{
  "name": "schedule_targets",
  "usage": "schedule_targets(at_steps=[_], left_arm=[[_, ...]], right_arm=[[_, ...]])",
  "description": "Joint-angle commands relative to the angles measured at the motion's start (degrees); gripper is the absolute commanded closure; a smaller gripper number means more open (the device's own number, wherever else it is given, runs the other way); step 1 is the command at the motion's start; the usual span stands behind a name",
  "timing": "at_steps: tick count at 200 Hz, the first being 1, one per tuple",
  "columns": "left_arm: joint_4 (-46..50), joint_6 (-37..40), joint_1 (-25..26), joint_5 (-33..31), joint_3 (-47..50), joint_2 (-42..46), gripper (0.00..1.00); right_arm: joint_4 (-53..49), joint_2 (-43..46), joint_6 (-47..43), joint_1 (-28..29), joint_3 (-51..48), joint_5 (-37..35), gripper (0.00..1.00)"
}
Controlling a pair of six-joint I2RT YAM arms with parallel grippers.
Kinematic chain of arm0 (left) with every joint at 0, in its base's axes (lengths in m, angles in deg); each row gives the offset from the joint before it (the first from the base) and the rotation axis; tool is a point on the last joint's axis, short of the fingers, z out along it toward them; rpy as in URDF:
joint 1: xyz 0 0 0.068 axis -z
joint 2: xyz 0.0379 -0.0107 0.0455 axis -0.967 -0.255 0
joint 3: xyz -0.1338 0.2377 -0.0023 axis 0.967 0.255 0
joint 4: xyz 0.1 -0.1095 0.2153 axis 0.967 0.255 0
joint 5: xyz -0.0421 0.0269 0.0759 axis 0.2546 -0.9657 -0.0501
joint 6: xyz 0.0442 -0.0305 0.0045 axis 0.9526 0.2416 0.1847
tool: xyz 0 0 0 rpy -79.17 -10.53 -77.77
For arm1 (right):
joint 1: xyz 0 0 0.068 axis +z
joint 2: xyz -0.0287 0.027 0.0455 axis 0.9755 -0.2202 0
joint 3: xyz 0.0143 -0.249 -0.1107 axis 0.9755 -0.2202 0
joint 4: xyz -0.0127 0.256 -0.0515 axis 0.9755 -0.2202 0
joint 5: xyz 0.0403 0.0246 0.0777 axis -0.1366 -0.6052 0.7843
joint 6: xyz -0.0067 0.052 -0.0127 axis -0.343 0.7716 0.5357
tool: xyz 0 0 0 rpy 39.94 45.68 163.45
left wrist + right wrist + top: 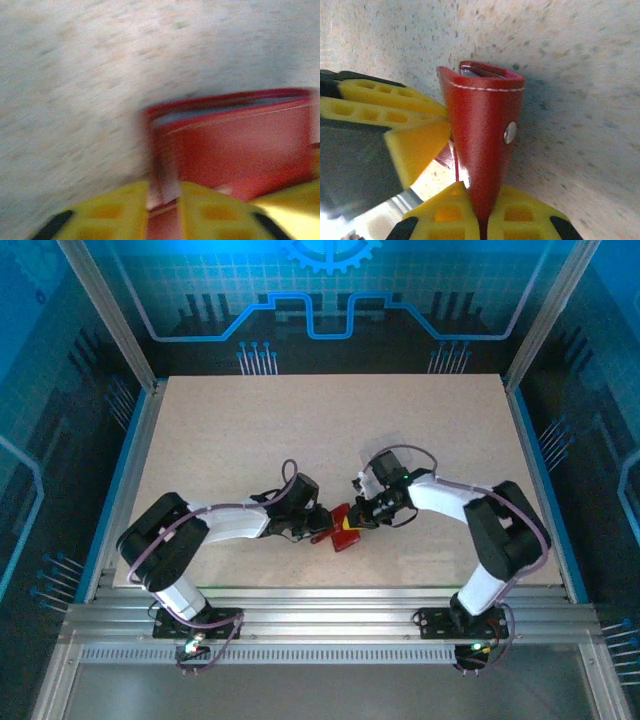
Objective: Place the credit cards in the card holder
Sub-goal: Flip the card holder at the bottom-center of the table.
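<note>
The card holder (342, 530), a dark-red wallet with a metal snap, is held up between both arms near the table's front middle. My right gripper (481, 216) is shut on its lower edge, and the folded wallet (485, 130) stands up from the fingers. My left gripper (163, 210) is opening around another edge of the wallet (235, 150); this view is blurred. Its yellow fingers (405, 125) touch the wallet's left side. A grey strip (480, 72) sits in the fold's mouth; pocket or card, I cannot tell. The credit cards are otherwise out of view.
The speckled beige table (330, 430) lies under both arms. Metal rails (330, 615) run along the near edge, and upright frame posts (110, 310) stand at the back corners. Both arm bases are bolted at the front.
</note>
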Motion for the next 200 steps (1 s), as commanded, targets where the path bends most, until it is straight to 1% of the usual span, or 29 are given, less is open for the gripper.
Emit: schedule_targets(at_steps=[1, 21, 36, 47, 59, 79, 101, 116, 127, 141, 167, 185, 200], left_arm=[[14.1, 1.2, -1.0, -4.8, 0.8, 5.6, 0.62], [19.7, 2.3, -1.2, -8.8, 0.1, 10.3, 0.52], [20.9, 2.0, -1.6, -9.5, 0.6, 13.1, 0.48], [21.2, 1.8, -1.9, -9.9, 1.2, 14.6, 0.46], [21.7, 1.7, -2.0, -10.1, 1.3, 15.7, 0.44], [22.5, 1.8, -2.1, -9.9, 0.9, 16.4, 0.41], [23.0, 1.6, -2.2, -10.1, 0.8, 17.3, 0.36], [23.6, 1.5, -2.4, -10.4, 0.9, 18.3, 0.34], [24.1, 1.5, -2.6, -10.7, 0.9, 18.9, 0.33], [24.4, 1.5, -3.0, -10.8, 1.0, 19.7, 0.32], [24.7, 1.3, -3.9, -10.4, 1.7, 21.1, 0.32], [25.0, 1.4, -4.4, -10.2, 2.1, 21.9, 0.31], [25.1, 1.9, -4.7, -9.9, 2.1, 22.2, 0.31]], right_arm=[[-12.5, 10.2, -2.1, -1.3, 3.6, -19.8, 1.00], [-24.6, 14.1, -2.4, 0.9, 8.2, -42.8, 1.00], [-30.3, 13.9, -2.2, 1.7, 10.7, -52.3, 1.00], [-34.3, 11.8, -1.1, 3.9, 12.5, -60.0, 1.00], [-38.2, 8.6, 0.6, 6.3, 14.5, -65.2, 1.00], [-40.7, 3.2, 3.9, 11.3, 16.6, -69.2, 1.00], [-40.9, -3.5, 6.8, 16.0, 19.4, -69.0, 1.00], [-41.0, -8.5, 7.9, 19.2, 22.5, -68.1, 0.92], [-40.9, -12.0, 8.0, 21.3, 25.2, -66.8, 0.84], [-39.2, -15.0, 7.1, 23.3, 28.2, -63.0, 0.74], [-31.3, -14.3, 3.4, 23.8, 29.3, -48.7, 0.58], [-26.7, -11.4, 1.6, 22.3, 28.5, -39.6, 0.49], [-22.6, -7.7, 0.4, 19.6, 26.4, -31.2, 0.42]])
